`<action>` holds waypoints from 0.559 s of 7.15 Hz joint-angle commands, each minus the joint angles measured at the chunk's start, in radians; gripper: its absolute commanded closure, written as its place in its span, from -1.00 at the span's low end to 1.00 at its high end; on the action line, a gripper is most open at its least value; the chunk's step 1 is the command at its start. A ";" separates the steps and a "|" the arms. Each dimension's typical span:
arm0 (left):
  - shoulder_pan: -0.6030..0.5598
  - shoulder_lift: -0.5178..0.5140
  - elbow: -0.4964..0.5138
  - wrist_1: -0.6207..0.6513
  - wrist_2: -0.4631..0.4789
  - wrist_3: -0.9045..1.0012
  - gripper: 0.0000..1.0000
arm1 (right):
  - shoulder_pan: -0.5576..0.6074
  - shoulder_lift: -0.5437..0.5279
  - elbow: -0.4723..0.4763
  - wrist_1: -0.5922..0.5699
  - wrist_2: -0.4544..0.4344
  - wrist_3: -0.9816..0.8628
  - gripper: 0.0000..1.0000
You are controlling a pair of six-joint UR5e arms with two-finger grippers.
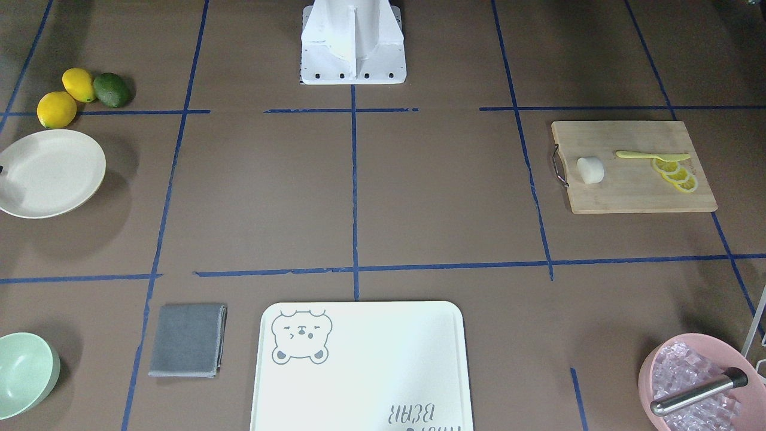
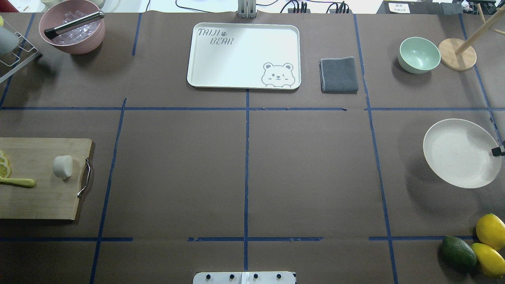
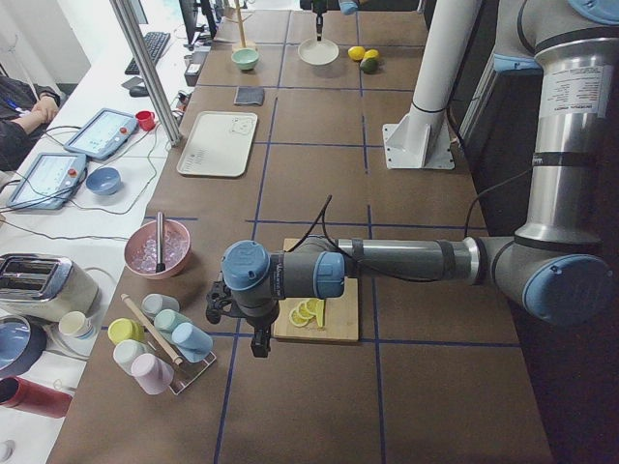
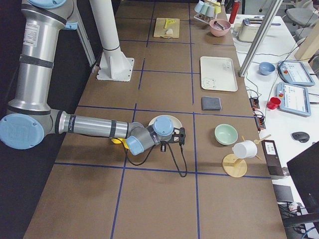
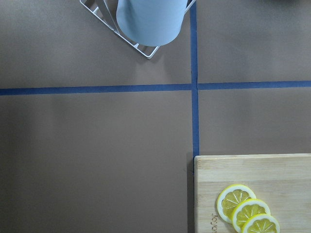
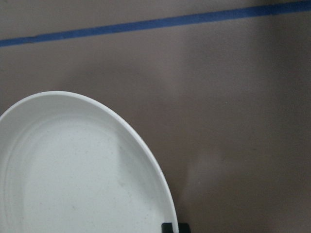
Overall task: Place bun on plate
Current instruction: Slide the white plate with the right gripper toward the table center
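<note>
I cannot tell if the left end effector (image 3: 259, 348) or right end effector (image 4: 182, 141) is open, so the mid-left bun (image 2: 63, 166) may slip.

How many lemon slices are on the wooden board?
3. The lemon slices lie in one overlapping row on the wooden board, beside the yellow utensil, at the end away from the bun. None looks hidden.
</note>
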 commanded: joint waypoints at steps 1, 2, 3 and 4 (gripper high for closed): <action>0.000 0.000 -0.001 0.000 0.000 0.000 -1.00 | 0.056 0.098 0.040 -0.002 0.077 0.100 1.00; 0.000 0.000 -0.001 0.000 0.000 0.000 -1.00 | 0.016 0.200 0.033 -0.007 0.076 0.218 1.00; 0.000 0.000 -0.003 -0.001 0.000 0.000 -1.00 | -0.077 0.297 0.030 -0.012 0.064 0.350 1.00; 0.000 0.000 -0.003 -0.001 0.000 0.000 -1.00 | -0.176 0.389 0.030 -0.010 -0.003 0.492 1.00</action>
